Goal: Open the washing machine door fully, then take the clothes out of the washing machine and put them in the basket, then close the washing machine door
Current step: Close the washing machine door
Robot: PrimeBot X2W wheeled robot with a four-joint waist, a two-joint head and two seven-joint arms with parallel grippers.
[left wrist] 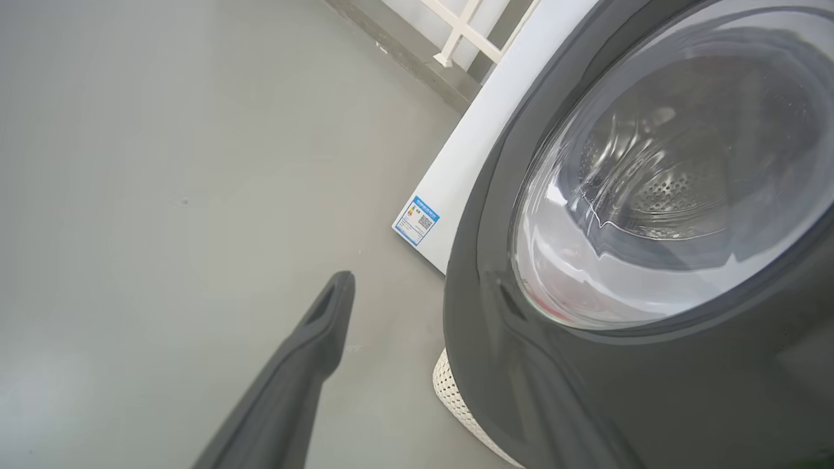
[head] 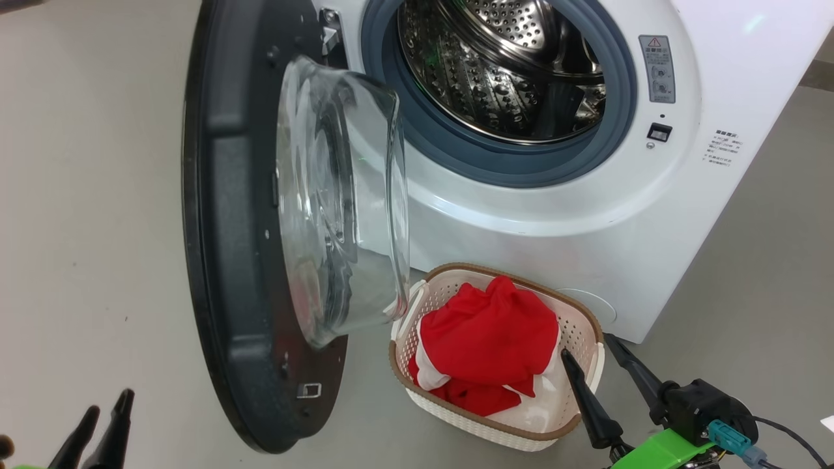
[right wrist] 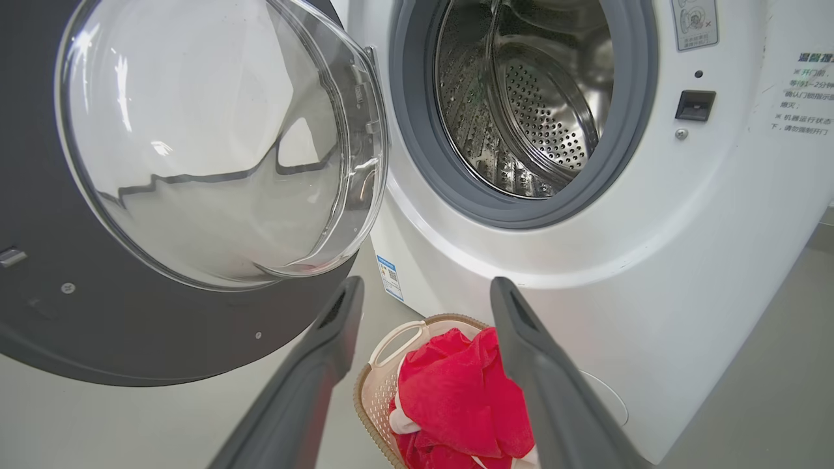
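Clothes [head: 488, 332] in basket [head: 456, 268]; near right tool [head: 587, 344]

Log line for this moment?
washing machine door open; drum looks empty; clothes in basket; right gripper open, empty; left gripper open, near door

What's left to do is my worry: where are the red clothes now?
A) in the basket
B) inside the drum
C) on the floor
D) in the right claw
A: the clothes lie in the basket in front of the washing machine, whose drum shows bare steel; the right claw is open and holds nothing.
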